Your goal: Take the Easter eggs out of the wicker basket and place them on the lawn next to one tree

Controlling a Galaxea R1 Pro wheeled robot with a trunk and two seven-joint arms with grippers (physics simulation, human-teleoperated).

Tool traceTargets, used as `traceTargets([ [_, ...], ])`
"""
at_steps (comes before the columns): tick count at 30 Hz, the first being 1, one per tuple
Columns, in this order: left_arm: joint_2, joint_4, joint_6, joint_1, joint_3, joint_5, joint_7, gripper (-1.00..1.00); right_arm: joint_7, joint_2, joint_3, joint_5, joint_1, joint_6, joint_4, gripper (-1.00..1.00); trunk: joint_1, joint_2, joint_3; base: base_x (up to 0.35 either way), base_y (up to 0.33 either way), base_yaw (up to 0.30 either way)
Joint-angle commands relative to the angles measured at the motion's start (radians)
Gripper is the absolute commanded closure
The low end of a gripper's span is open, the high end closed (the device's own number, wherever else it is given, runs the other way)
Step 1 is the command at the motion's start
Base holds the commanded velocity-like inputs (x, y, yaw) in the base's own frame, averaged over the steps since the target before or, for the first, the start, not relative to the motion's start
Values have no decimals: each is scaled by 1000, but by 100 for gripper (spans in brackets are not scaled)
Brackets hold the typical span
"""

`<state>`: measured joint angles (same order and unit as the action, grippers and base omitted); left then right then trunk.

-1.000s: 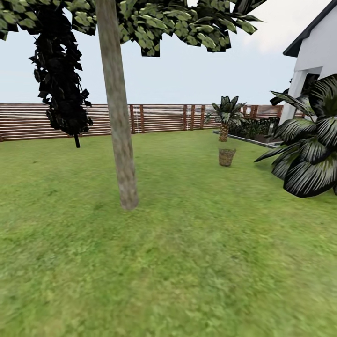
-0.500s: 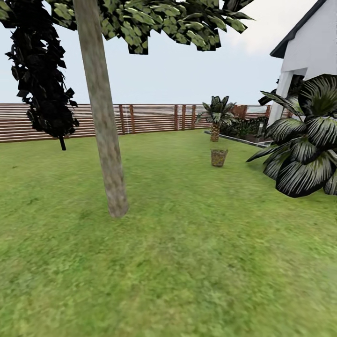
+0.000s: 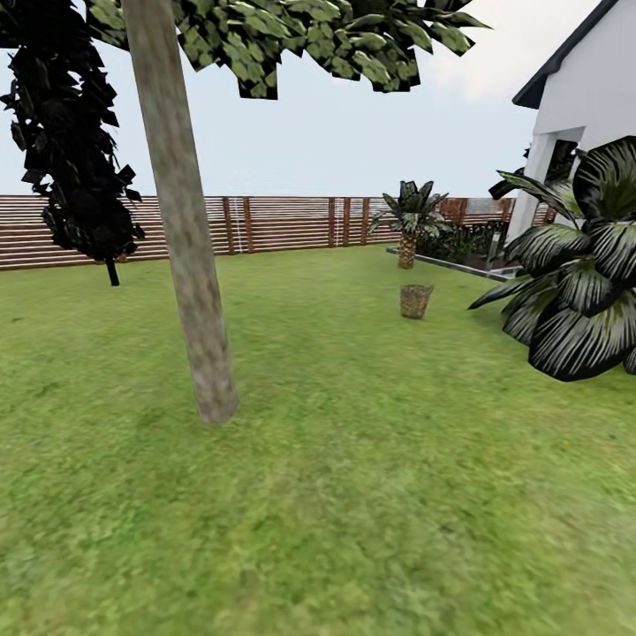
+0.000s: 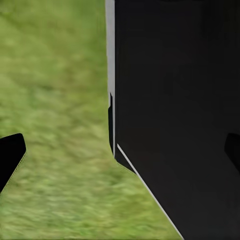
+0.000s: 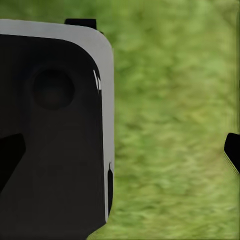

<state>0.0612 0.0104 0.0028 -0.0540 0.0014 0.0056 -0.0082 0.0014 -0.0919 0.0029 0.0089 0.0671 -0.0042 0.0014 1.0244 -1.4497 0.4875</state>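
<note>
One wicker basket point(image 3: 415, 300) sits far right on the lawn point(image 3: 353, 495), well apart from the tree point(image 3: 190, 265) at near left. Eggs too small to see; prob. light, smooth, rigid, so pinch across the middle. Jaws: can't tell either side.

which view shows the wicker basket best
The head view: the wicker basket stands far off on the lawn, right of the tree, too small to make out eggs inside. Both wrist views look down at blurred grass beside dark robot parts, giving nothing of the basket.
</note>
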Motion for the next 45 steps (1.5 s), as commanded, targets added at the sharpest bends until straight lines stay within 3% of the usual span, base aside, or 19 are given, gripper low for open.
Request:
traceTargets([
  [1, 0, 1, 0, 0, 0, 1, -1, -100, 0, 0, 0, 1, 0, 0, 0, -100, 1, 0, 1, 336, 0, 0],
  [12, 0, 2, 1, 0, 1, 1, 0, -100, 0, 0, -5, -5, 0, 0, 0, -100, 1, 0, 1, 336, 0, 0],
  [16, -5, 42, 5, 0, 3, 13, 3, -100, 4, 11, -3, -5, 0, 6, 10, -100, 1, 0, 1, 336, 0, 0],
  [19, -11, 93, 23, 0, 4, 67, 6, -100, 5, 15, -2, 1, 0, 11, 16, -100, 1, 0, 1, 337, 0, 0],
  [20, -12, 146, 32, 0, 4, 116, 2, -100, 3, 8, -4, 1, 0, 8, -6, -100, 1, 0, 1, 338, -20, 0],
  [23, -11, 282, 82, -1, 4, 209, 5, -100, 4, -15, -6, 0, 0, 21, -144, -100, 1, 0, 1, 338, -76, 0],
  [24, -7, 395, 128, -1, 4, 276, 7, -100, 3, -31, -8, -6, 0, 64, -257, -100, 1, 0, 1, 338, -108, 0],
  [27, 15, 664, 278, 1, 9, 420, 14, -100, 0, -59, -11, -14, 2, 273, -552, -100, 1, 0, 1, 338, -116, 0],
  [30, 48, 878, 522, 18, 13, 489, 27, -100, 0, -65, -12, -16, 6, 501, -917, -100, 1, 0, 1, 338, -120, 0],
  [32, 52, 917, 577, 57, 38, 499, 29, -100, 2, -60, -9, -15, 7, 566, -1051, -100, 1, 0, 1, 338, -121, 0],
  [35, 55, 940, 613, 150, 133, 502, 29, -100, 7, -57, -5, -15, 8, 643, -1200, -100, 1, 0, 1, 338, -122, 0],
  [37, 56, 952, 625, 203, 177, 498, 27, -100, 8, -56, -4, -20, 10, 665, -1293, -100, 1, 0, 1, 338, -114, 0],
  [41, 60, 953, 621, 219, 193, 473, 28, -100, 5, -52, 10, -13, 11, 666, -1327, -100, 1, 0, 1, 338, -80, 0],
  [45, 59, 945, 614, 222, 190, 380, 25, -100, -1, -50, 14, -16, 11, 669, -1327, -100, 1, 0, 1, 338, -13, 0],
])
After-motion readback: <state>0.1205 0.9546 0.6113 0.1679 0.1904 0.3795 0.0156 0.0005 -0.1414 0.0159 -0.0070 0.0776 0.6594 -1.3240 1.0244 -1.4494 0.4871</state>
